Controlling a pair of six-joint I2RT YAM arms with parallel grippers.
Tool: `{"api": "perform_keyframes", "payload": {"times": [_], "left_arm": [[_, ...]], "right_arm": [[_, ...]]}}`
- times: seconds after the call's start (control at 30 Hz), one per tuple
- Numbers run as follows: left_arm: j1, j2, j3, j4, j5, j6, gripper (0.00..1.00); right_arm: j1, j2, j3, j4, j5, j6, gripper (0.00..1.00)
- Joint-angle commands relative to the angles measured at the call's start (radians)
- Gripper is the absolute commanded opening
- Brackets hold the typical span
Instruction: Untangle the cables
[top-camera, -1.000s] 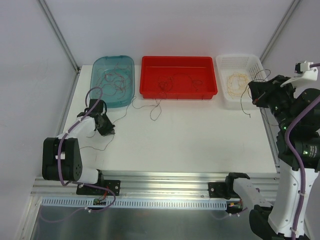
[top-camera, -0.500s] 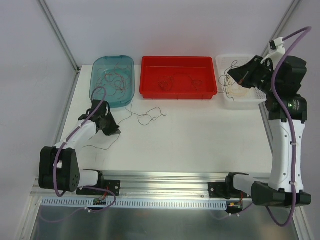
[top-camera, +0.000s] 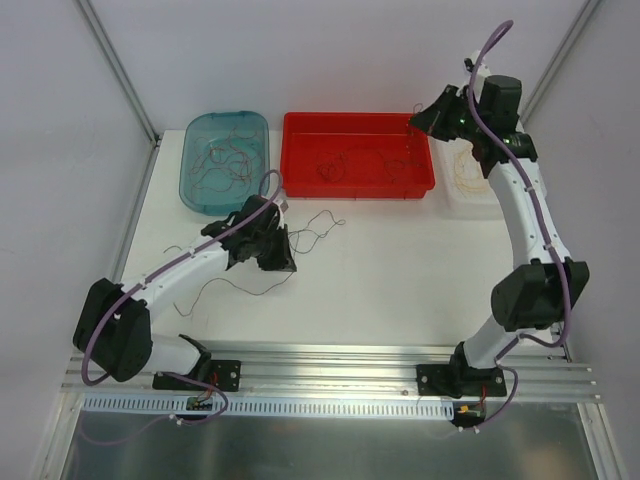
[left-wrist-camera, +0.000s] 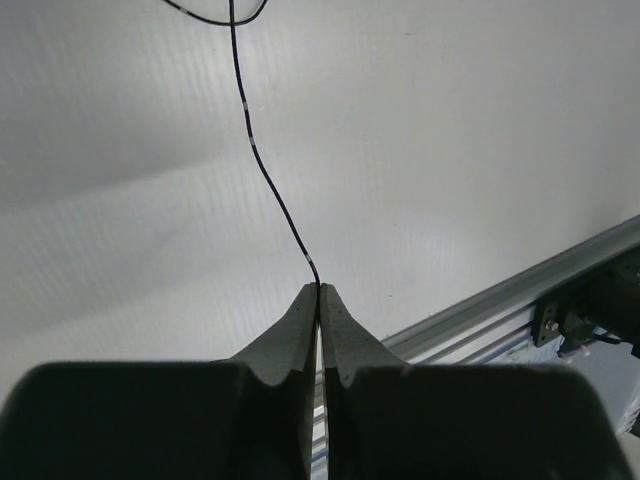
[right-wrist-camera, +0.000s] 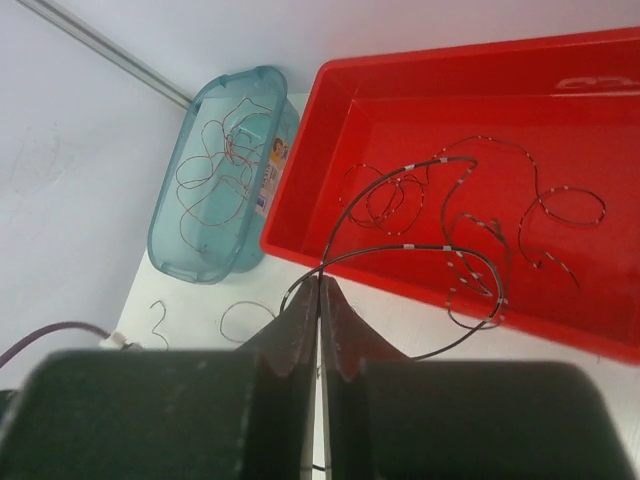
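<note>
Both arms had travelled within the last second. The right gripper (right-wrist-camera: 319, 283), fingers pressed together on a dark cable (right-wrist-camera: 395, 249), had swung from the white basket (top-camera: 452, 200) to hang over the red tray (top-camera: 358, 187), where more striped cables (right-wrist-camera: 500, 230) lay. The left gripper (left-wrist-camera: 319, 291), likewise pinched tight on a thin dark strand (left-wrist-camera: 268, 178), had left the side of the teal tub (top-camera: 184, 170) for the middle of the desk (top-camera: 400, 280), dragging loose loops (top-camera: 312, 230) along. Reddish cables (right-wrist-camera: 215, 165) remained in the tub. By the look of it, strands were being drawn apart and sorted, with much left tangled.
</note>
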Motion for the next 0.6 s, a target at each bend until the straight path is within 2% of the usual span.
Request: {"api": "perform_keyframes", "payload": {"times": [0.0, 0.13, 0.17, 0.23, 0.27, 0.4, 0.57], "left_arm": [[-0.045, 0.021, 0.094, -0.001, 0.023, 0.026, 0.00], [-0.076, 0.036, 0.126, -0.001, 0.033, 0.046, 0.00], [-0.079, 0.035, 0.128, -0.003, 0.032, 0.049, 0.00], [-0.081, 0.022, 0.132, -0.003, 0.038, 0.057, 0.00], [-0.081, 0.015, 0.135, -0.001, 0.041, 0.063, 0.00], [-0.081, -0.033, 0.175, -0.009, 0.047, 0.100, 0.00], [-0.081, -0.105, 0.279, -0.032, 0.049, 0.184, 0.00]], "right_arm": [[0.031, 0.095, 0.099, 0.141, 0.011, -0.002, 0.01], [0.065, 0.261, 0.217, 0.155, 0.034, -0.022, 0.01], [0.066, 0.295, 0.227, 0.156, 0.036, -0.021, 0.05], [0.068, 0.356, 0.235, 0.150, 0.022, -0.015, 0.24], [0.068, 0.362, 0.221, 0.132, 0.016, -0.019, 0.40], [0.068, 0.269, 0.054, 0.124, 0.006, -0.064, 0.56], [0.068, 0.010, -0.138, 0.031, 0.086, -0.147, 0.70]]}}
